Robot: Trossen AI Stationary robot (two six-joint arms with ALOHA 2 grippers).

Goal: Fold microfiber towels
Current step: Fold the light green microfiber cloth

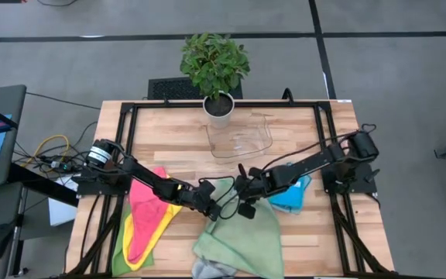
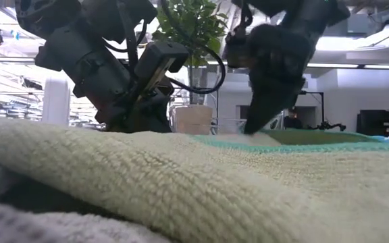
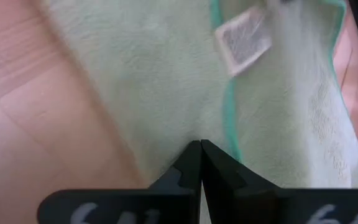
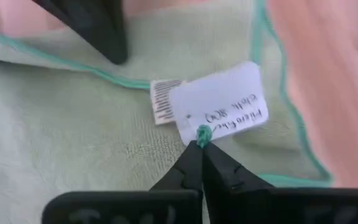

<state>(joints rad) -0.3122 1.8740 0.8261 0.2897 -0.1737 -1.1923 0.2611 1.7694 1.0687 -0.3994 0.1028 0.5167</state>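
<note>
Green towel point(image 1: 242, 236) lay at tabletop's front edge, centre. Right gripper point(image 4: 199, 144) pinched its teal hem by the white tag point(image 4: 219, 112); left gripper point(image 3: 201, 149) clamped on its edge too. Pink towel point(image 1: 147, 209) nr front-left corner, blue towel point(image 1: 293, 198) to the right.

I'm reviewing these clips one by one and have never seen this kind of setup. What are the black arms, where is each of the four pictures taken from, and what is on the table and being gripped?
Two robot arms work at a wooden table. One picture looks straight down, one looks level across the table top, and two come from cameras on the wrists.

Both grippers meet on the light green towel. The left gripper is shut on the cloth. The right gripper is shut on the towel's teal edge beside its white label.

A pink towel lies over a yellow one on the left, a blue towel on the right. Farther back sit a clear plastic tray and a potted plant.
</note>
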